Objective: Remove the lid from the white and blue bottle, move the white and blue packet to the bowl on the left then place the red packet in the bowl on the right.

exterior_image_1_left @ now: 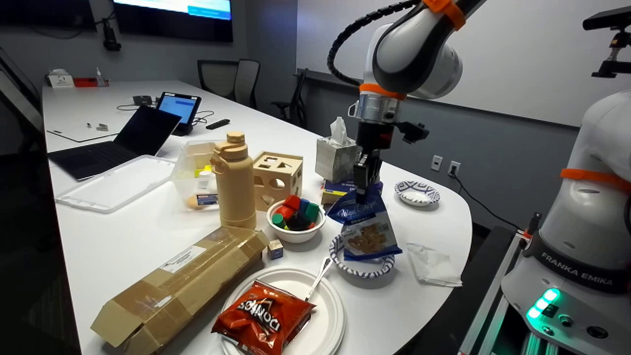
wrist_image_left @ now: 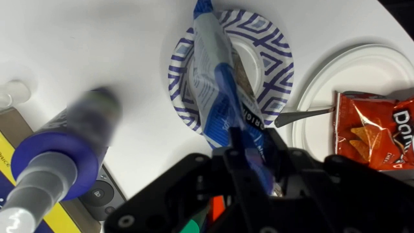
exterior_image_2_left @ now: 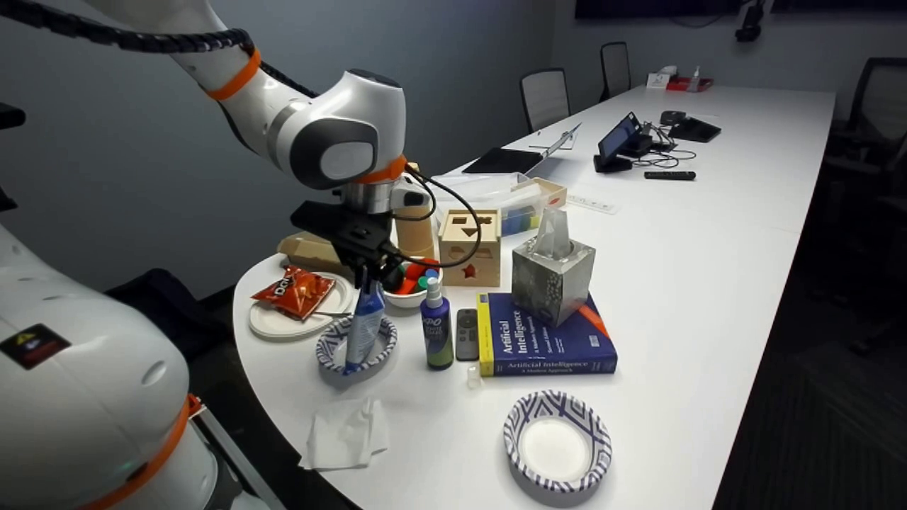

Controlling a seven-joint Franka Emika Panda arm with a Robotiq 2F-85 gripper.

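Note:
The white and blue packet (exterior_image_1_left: 370,235) stands steeply tilted in the patterned bowl (exterior_image_1_left: 365,272), its lower end within the rim. My gripper (exterior_image_1_left: 363,192) is opening around its upper part, also in the wrist view (wrist_image_left: 254,137). The second patterned bowl (exterior_image_2_left: 555,448) is empty. The red packet (exterior_image_1_left: 263,318) lies on a white plate (exterior_image_1_left: 331,323) with a fork or spoon. The bottle (exterior_image_2_left: 437,329), blue-purple with a white nozzle, stands upright without its lid beside the bowl; it is large in the wrist view (wrist_image_left: 87,161). A clear lid (exterior_image_2_left: 474,377) lies by the book.
A tissue box (exterior_image_2_left: 553,280) stands on a blue book (exterior_image_2_left: 545,347). A remote (exterior_image_2_left: 467,333) lies by the bottle. A bowl of blocks (exterior_image_1_left: 296,234), a wooden cube (exterior_image_1_left: 277,180), a tan flask (exterior_image_1_left: 235,187), a cardboard box (exterior_image_1_left: 182,286) and a napkin (exterior_image_1_left: 434,266) are around.

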